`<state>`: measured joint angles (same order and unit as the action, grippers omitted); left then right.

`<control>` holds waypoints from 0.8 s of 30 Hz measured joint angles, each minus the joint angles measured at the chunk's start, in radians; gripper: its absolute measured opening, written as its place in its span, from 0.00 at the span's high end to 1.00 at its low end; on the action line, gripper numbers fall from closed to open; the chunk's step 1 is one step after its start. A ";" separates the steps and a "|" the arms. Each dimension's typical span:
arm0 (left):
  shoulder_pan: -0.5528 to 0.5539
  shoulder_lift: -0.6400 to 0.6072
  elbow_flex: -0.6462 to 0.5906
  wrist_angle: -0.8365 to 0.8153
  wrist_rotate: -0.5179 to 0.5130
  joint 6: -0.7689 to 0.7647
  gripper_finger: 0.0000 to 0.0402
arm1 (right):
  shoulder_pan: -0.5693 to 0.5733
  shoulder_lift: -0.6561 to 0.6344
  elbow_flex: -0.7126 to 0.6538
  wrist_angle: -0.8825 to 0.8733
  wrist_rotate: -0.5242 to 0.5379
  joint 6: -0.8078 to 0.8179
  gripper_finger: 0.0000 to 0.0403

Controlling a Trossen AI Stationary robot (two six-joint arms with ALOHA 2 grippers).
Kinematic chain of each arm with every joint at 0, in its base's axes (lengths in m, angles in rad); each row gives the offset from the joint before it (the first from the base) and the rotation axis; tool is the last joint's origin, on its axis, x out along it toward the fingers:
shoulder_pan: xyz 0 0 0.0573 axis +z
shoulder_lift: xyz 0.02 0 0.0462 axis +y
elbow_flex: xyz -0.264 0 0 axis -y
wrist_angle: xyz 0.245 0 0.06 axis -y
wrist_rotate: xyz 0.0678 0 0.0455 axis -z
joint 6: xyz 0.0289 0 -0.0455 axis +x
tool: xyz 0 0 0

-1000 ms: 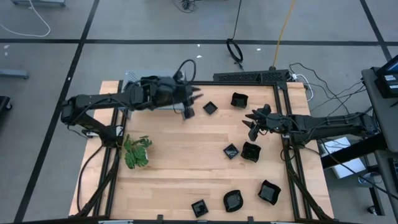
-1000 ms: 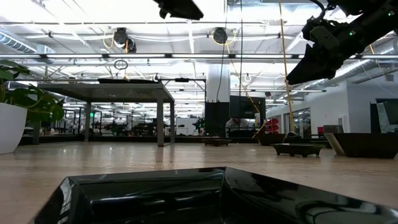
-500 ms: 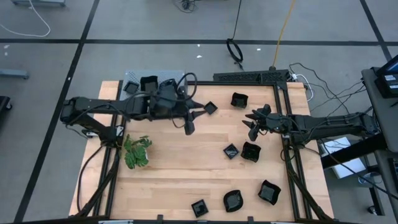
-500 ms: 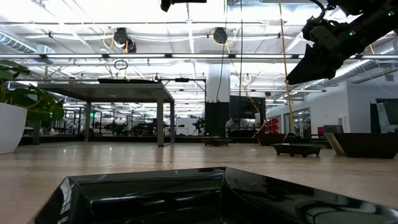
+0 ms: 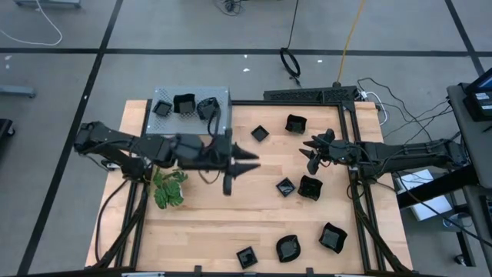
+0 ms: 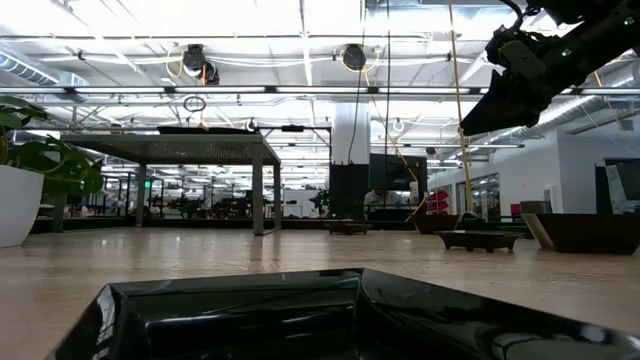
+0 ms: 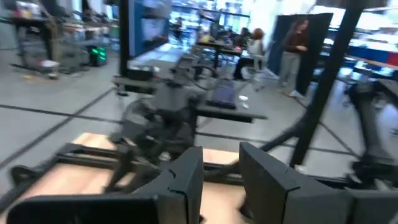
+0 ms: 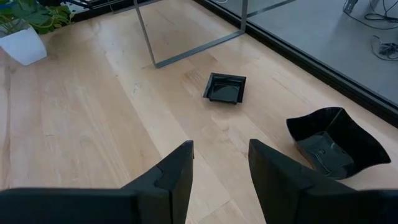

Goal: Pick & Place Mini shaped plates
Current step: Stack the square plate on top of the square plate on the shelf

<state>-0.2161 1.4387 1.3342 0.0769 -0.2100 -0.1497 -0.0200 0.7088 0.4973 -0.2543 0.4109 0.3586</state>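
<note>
Several mini shaped plates, glossy and black, lie scattered on the wooden table: one small square [image 5: 260,133], one at the far side [image 5: 295,124], two mid-right [image 5: 285,187] [image 5: 309,188], three along the near edge [image 5: 288,248]. Three more sit on top of the grey shelf [image 5: 188,92] at the far left. My left gripper [image 5: 252,160] hangs level over the table's middle, open and empty, its fingers [image 7: 186,180] apart. My right gripper [image 5: 310,154] hovers open at the right, above a square plate [image 8: 225,87] and a wavy one [image 8: 336,140].
A green plant [image 5: 169,188] in a white pot stands near the table's left edge, just beside my left arm. The shelf's thin metal legs [image 8: 186,37] stand on the table. A black frame rail [image 5: 307,96] runs along the far right. Bare wood lies in the near middle.
My left gripper has swung away from the shelf toward the table's near edge and middle, rolling as it went, its fingers unchanged. The shelf top with its three plates, earlier covered by the arm, now shows.
</note>
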 joint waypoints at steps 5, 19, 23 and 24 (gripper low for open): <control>-0.080 0.023 0.001 -0.023 -0.036 -0.098 0.73 | 0.000 -0.005 0.000 0.049 -0.135 0.057 0.65; -0.136 0.176 0.002 -0.018 -0.118 -0.223 0.73 | 0.000 -0.277 0.000 0.139 -0.307 -0.068 0.65; -0.106 0.219 0.002 -0.020 -0.139 -0.148 0.73 | 0.000 -0.345 0.000 0.137 -0.307 -0.114 0.65; -0.098 0.228 0.002 -0.031 -0.138 -0.118 0.73 | 0.000 -0.356 0.000 0.132 -0.307 -0.128 0.65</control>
<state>-0.3142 1.6671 1.3359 0.0457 -0.3481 -0.2679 -0.0200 0.3528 0.4975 -0.1222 0.1036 0.2306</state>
